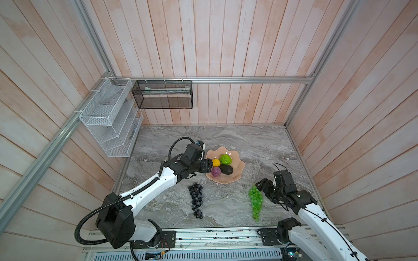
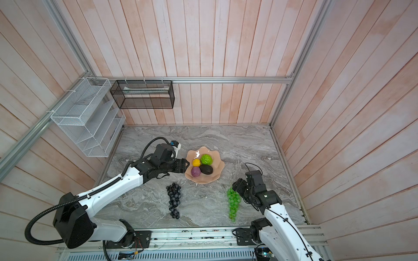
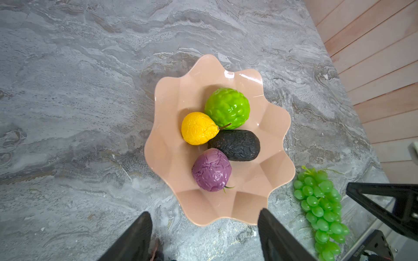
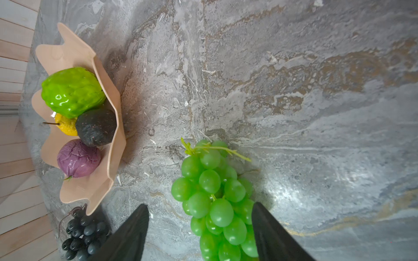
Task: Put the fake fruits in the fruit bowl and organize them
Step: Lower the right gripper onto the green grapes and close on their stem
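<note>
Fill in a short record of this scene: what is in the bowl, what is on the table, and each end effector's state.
In bowl: yellow fruit, bumpy green ball, avocado, purple fruit
On table: dark grapes, green grapes
Left end effector: open, by the bowl's rim
Right end effector: open, astride the green grapes

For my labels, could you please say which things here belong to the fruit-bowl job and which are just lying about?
Job: fruit bowl, yellow fruit, bumpy green ball, purple fruit, avocado, dark grape bunch, green grape bunch.

Lying about: white mesh basket, black mesh basket.
</note>
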Tool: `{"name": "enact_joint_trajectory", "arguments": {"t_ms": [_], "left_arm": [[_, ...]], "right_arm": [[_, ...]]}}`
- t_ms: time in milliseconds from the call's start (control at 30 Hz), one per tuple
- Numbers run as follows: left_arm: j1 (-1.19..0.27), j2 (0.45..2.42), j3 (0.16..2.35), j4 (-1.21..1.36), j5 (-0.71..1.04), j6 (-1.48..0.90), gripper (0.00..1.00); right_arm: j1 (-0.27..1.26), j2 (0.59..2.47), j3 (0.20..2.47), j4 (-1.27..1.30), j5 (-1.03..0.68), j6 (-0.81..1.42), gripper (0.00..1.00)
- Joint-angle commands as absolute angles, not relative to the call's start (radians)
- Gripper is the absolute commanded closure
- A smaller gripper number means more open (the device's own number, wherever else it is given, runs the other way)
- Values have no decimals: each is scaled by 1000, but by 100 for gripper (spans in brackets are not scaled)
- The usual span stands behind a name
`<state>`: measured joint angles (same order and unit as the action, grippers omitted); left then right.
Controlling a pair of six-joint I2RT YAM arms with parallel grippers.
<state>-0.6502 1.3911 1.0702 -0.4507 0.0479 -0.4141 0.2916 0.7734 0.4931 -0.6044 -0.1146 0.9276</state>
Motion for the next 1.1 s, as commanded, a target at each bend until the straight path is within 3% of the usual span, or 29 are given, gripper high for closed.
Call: {"name": "enact_joint_trajectory", "arguments": {"t_ms": [0, 167, 400, 533, 667, 1067], "left_arm": [[-644, 1370, 1056, -430, 54, -413, 24], [-642, 1370, 1064, -443, 49, -424, 24], [-640, 1380, 1078, -451, 46, -435, 24], [-640, 1386, 1089, -456, 48, -441, 24], [-640, 1387, 1091, -456, 48, -449, 24], [-640, 1396, 1083, -459, 54, -476, 24]], "right_arm": [[288, 818, 478, -522, -134, 898, 32], [285, 876, 467, -447, -152, 875, 37], [281, 935, 462, -377, -159, 820, 53], [275, 945, 454, -359, -171, 806, 70], [269, 937, 447, -360, -178, 795, 80], [255, 870, 420, -362, -162, 750, 100]]}}
